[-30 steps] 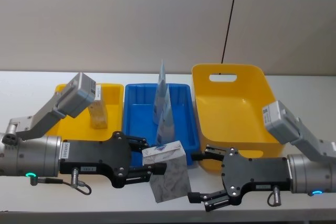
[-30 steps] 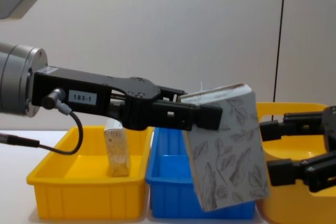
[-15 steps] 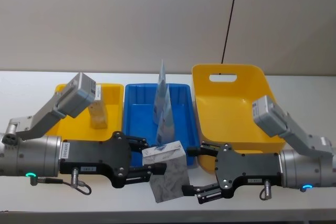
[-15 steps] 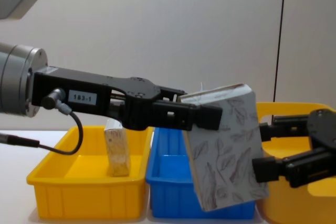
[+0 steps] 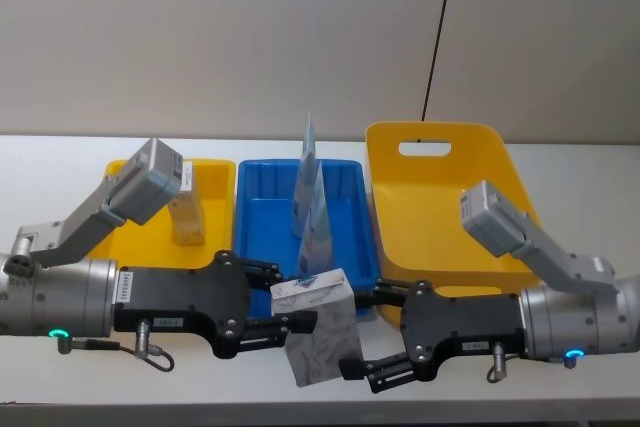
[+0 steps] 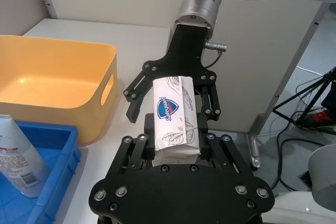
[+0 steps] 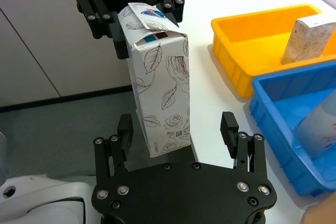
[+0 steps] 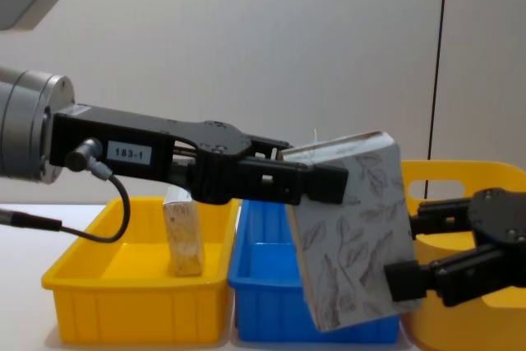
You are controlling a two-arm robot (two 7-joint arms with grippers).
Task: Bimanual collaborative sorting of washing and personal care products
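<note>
While the box (image 5: 320, 332) hangs in the air just in front of the blue tray (image 5: 262, 232), on the robot's side of it, the left gripper (image 5: 290, 297) pinches its upper end. This grip leaves the printed lower part free. The box tilts, with its lower end pointing down and toward the right of the blue tray.

The right gripper (image 5: 362, 332) comes in from the right of the blue tray with its fingers spread, one on each side of the free lower end of the box. The right wrist view shows a gap between each finger and the box, so the box is straddled but not clamped. This arrangement reads as a handover: one gripper holds the top, and the other is positioned to take the bottom.

Containers, located from the blue tray:
- Blue tray: holds pale-blue pouches (image 5: 312, 202) that stand upright near its middle.
- Yellow tray (image 5: 215, 205), touching the blue tray's left side: holds one beige pack (image 5: 186, 217), standing on end.
- Yellow bin (image 5: 440, 197), taller, just to the blue tray's right: no product is visible inside. It is the likely destination for the box.
</note>
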